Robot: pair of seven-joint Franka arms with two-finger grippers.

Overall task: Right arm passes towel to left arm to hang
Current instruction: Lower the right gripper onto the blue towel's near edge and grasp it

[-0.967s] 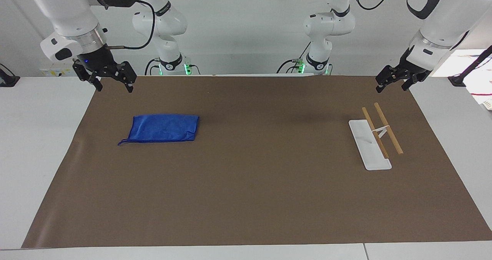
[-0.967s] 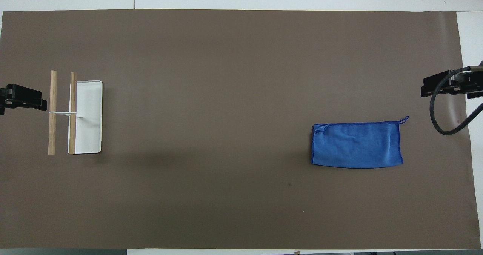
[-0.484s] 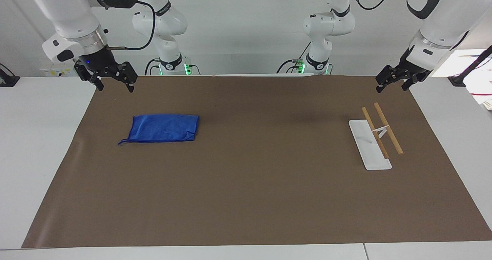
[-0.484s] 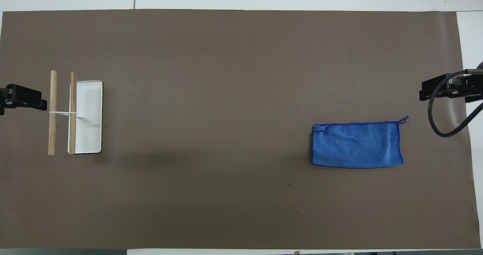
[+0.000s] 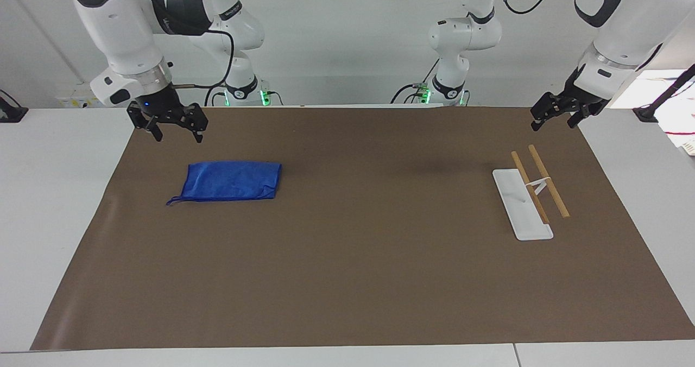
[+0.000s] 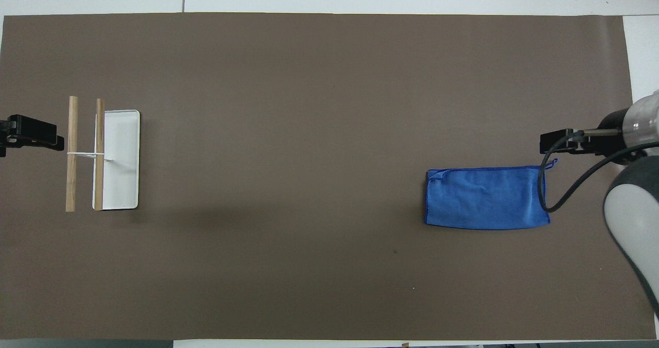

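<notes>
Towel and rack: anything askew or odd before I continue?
Nothing stands out. The towel lies folded flat on the mat, the rack stands upright, and the right gripper is open, clear of the towel.

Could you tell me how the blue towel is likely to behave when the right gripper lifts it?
The blue towel lies folded flat with soft creases, so it will probably droop and unfold when lifted. It looks thin, so likely light. The right gripper, jaws open, hangs near its loop, a small target.

One folded bright blue cloth towel (image 5: 231, 181), one white rectangular rack base (image 5: 522, 205) and two wooden rods (image 5: 548, 181) are seen.
</notes>
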